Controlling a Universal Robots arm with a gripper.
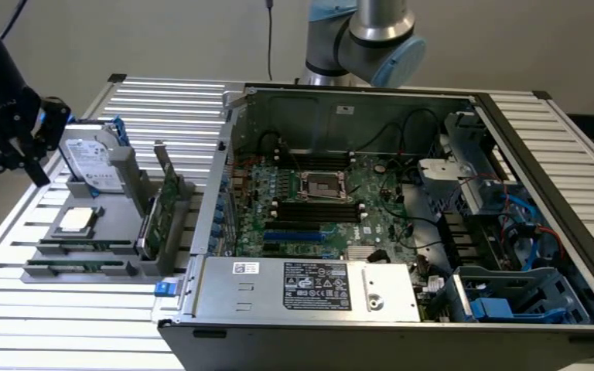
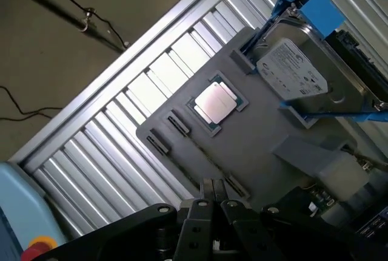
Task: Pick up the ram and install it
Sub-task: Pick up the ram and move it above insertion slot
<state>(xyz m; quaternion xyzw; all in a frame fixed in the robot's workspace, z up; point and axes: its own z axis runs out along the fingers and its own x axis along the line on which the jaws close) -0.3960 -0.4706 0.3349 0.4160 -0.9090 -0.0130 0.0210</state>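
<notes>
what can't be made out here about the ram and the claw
- Exterior view: the ram, lying in the gray holder, is too small to show its chips.
- Wrist view: the shut claw hides the part of the holder beneath its fingertips.
- Exterior view: the motherboard's slots are too small to tell how their latches stand.

Hardly any legible text anywhere
</notes>
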